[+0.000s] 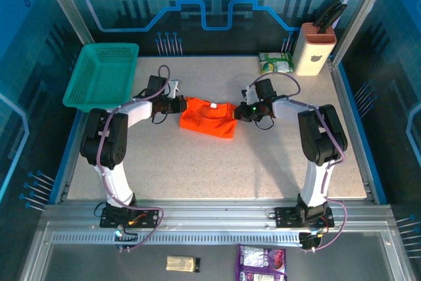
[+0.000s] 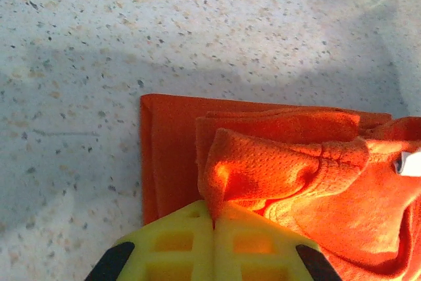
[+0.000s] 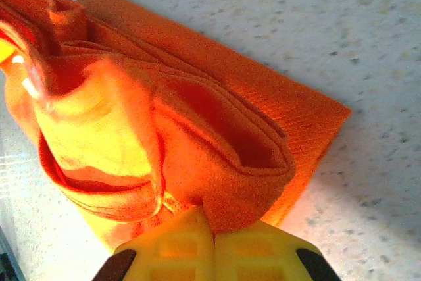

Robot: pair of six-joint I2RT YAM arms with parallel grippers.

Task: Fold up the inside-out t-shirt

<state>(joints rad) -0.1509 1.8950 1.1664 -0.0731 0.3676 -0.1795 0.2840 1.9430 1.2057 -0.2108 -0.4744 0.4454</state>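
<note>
From the top external view, the t-shirt (image 1: 208, 118) lies as a compact, partly folded bundle on the table (image 1: 217, 162), in the middle of its far half. Its long axis runs left to right, straight between the two arms. The left jaws meet its left end and the right jaws its right end, so neither arm is nearer; each has its own end in reach. A teal basket (image 1: 102, 76) sits at the far left corner, well apart from the cloth. A green packet (image 1: 275, 62) and a tan block with dark handles (image 1: 314, 49) stand at the far right. Nothing lies between the jaws and the shirt, and the near half of the table is bare, which I judge leaves room to draw or lay the cloth towards the arms.

In the left wrist view, the left jaws are pressed together on a raised ridge of the t-shirt (image 2: 289, 162). The cloth spreads ahead and to the right of them, with a flat folded edge lying on the table (image 2: 131, 31) behind the ridge.

In the right wrist view, the right jaws are likewise pressed together, pinching a thick rolled fold of the t-shirt (image 3: 197, 116). The layers open ahead and to the left, and the flat lower layer ends in a corner on the table (image 3: 355, 44) to the right.
</note>
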